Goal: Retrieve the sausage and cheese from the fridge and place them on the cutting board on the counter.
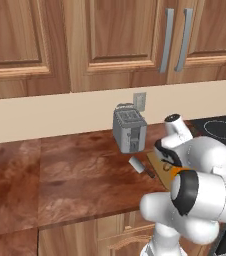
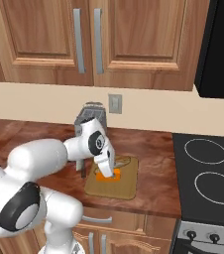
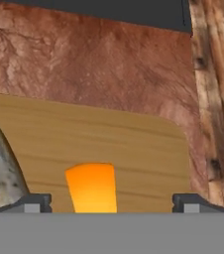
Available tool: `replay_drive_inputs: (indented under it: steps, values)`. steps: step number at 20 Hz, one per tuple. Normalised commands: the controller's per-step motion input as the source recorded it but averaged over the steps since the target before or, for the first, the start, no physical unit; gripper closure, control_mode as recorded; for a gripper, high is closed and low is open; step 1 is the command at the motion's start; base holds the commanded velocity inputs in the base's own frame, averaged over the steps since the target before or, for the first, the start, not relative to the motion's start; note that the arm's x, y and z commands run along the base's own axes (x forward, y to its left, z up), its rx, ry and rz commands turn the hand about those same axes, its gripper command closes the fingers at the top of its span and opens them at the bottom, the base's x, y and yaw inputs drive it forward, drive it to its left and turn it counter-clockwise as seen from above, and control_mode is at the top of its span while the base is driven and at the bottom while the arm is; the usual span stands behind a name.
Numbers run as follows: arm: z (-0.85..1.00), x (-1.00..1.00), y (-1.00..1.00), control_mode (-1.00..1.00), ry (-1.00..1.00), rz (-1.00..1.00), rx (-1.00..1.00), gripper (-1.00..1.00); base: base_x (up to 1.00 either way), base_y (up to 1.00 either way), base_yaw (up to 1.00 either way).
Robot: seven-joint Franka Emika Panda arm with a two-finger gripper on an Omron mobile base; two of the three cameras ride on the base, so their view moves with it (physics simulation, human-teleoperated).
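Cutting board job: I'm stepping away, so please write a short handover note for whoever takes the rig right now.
Gripper: open, jaws spread on either side of the cheese, not gripping it.
Cheese: lying on the cutting board, which sits on the counter in front of the toaster.
Done: cheese delivered.
Left: lift the arm clear. I can't make out the sausage; the arm hides part of the board, so check there before going back for it.

Both base cams look down from behind the arm, left and right, sharing the cutting board (image 2: 115, 179), while the hand cam hovers right above it.
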Motion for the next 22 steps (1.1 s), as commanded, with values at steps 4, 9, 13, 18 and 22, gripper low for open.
replay_drive_inputs:
  steps: [4, 9, 13, 18, 22]
  values:
    - [0.63, -1.00, 0.27, -1.00, -0.01, 0.17, 0.00, -1.00, 0.00, 0.00, 0.00]
    - [0.32, -1.00, 0.47, -1.00, -0.01, 0.22, -0.04, -1.00, 0.00, 0.00, 0.00]
    - [0.31, -1.00, 0.60, -1.00, 0.00, 0.32, -0.07, -1.00, 0.00, 0.00, 0.00]
    - [0.23, -0.88, 0.57, -1.00, 0.00, 0.44, -0.05, -1.00, 0.00, 0.00, 0.00]
    - [0.19, -0.38, 0.17, -1.00, 0.00, 0.56, 0.00, -1.00, 0.00, 0.00, 0.00]
